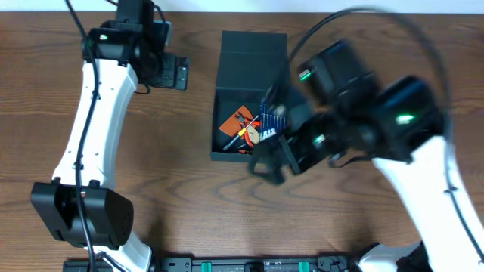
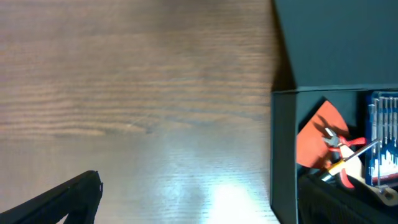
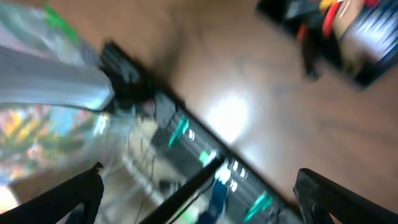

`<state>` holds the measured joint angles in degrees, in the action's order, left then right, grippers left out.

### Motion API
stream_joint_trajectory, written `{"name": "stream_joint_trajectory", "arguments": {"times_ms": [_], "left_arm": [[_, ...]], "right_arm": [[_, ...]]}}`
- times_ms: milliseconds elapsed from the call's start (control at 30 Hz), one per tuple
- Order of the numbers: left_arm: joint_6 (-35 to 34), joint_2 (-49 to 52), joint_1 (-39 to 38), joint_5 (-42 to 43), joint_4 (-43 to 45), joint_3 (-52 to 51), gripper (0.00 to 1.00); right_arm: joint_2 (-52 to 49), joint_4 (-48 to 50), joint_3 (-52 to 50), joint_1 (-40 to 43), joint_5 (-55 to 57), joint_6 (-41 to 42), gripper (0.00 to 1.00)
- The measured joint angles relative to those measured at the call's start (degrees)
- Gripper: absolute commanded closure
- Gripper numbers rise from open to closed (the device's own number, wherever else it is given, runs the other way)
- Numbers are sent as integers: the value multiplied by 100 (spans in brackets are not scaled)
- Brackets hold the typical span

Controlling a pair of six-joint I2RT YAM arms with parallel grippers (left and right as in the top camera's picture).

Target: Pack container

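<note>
Overhead: both grippers empty, lid (image 1: 253, 60) open

Left gripper (image 1: 170, 72) spreads wide on nothing at 9 o'clock of the container (image 1: 227, 156). Right gripper (image 1: 268, 162), blurred, gapes empty too, by the box's 5 o'clock corner. Pliers (image 1: 246, 130) and a blue case (image 1: 271, 115) lie inside. Risk: that near arm could clip the wall and shove the box; the case, if proud of the rim, could block the lid.

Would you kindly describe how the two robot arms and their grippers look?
The left arm and right arm match: long white shell links between bulky black joint housings, each showing a small green light. Black cables loop off them. The left gripper and right gripper are matte black with blocky fingers.
</note>
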<state>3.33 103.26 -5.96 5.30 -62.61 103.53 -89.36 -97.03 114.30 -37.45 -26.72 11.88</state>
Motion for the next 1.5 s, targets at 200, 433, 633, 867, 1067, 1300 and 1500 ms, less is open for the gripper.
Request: {"name": "stream_joint_trajectory", "arguments": {"times_ms": [200,433,633,867,1067,1300,1500], "left_arm": [[-101,0,138,-15,-20,0,2],[-151,0,136,-15,-22,0,1],[-166,0,136,-17,-44,0,1],[-166,0,136,-17,-46,0,1],[-168,0,136,-15,-46,0,1],[-166,0,136,-15,-72,0,1],[-166,0,136,-15,-160,0,1]], "right_arm": [[-39,74,-1351,-485,407,592,23],[-39,302,-1958,-516,527,879,91],[-39,800,-2229,-516,555,918,98],[-50,1832,-3480,-516,568,855,99],[-227,2363,-3891,-516,573,802,99],[-673,2863,-3893,-466,566,649,99],[-1010,3110,-3897,-103,575,529,99]]}}
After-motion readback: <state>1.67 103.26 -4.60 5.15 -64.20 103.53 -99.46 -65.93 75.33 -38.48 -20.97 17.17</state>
